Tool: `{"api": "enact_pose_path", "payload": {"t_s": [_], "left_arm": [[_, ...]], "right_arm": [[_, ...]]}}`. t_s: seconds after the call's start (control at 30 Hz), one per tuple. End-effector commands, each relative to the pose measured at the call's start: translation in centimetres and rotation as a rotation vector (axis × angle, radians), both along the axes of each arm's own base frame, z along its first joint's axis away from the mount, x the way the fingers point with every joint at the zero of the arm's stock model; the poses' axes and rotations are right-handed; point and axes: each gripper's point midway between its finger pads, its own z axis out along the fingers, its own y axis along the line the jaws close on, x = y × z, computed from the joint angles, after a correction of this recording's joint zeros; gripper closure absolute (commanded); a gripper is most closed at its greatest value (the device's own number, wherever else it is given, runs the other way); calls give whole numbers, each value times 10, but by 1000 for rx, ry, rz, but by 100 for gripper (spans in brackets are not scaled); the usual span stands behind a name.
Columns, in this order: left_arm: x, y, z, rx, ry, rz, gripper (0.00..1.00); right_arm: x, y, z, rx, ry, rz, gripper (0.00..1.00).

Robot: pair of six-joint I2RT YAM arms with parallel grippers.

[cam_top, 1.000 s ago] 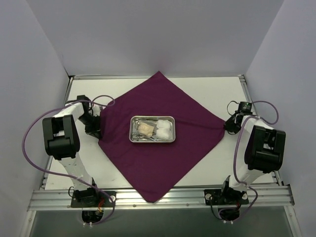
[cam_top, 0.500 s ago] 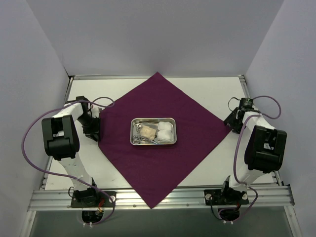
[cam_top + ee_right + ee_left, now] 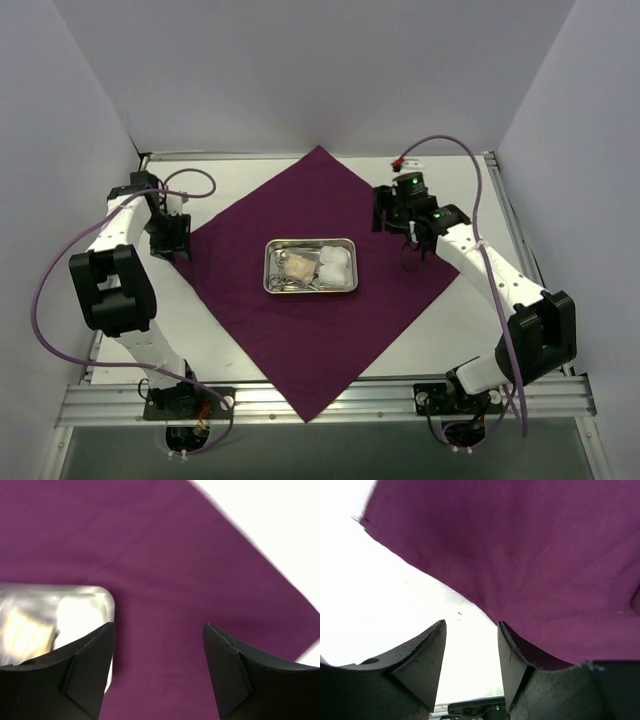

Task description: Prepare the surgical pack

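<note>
The dark purple cloth (image 3: 320, 330) lies flat as a diamond on the white table. At its middle stands the small steel tray (image 3: 272, 246), holding white gauze pads (image 3: 336, 262) and thin metal instruments (image 3: 292, 284). My left gripper (image 3: 176, 243) hovers at the cloth's left corner. In the left wrist view it (image 3: 471, 630) is open, white table shows in the gap, and the cloth edge (image 3: 530, 555) runs by its right finger. My right gripper (image 3: 386, 214) hangs open over the cloth to the right of the tray. The right wrist view shows it (image 3: 159, 630) empty above the cloth (image 3: 165, 555), with the tray corner (image 3: 95, 600) at its left.
Bare white table (image 3: 450, 180) surrounds the cloth, with white walls at the back and both sides. A metal rail (image 3: 320, 400) with the arm bases runs along the near edge. Purple cables (image 3: 450, 145) loop above both arms.
Both grippers have gone from shut to open. The right arm swung from the cloth's right corner in over the cloth toward the tray. The left arm moved back along the left corner.
</note>
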Motion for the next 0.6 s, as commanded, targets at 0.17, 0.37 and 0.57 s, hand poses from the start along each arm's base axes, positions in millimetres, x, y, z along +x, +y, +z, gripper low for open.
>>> {"api": "enact_pose_path", "payload": {"t_s": [0.17,0.37,0.57], "left_arm": [[13,-18,36,-70,-96,-17,46],[16,-24,48,-90,-157,-66,46],[2,-26,60,-71,-216,-151,45]], "right_arm": [[-113,162,29,-136,-75,842,34],[-210,219,-13,-193,25,1045,33],[-308,264,-55,-176,99,1128,18]]}}
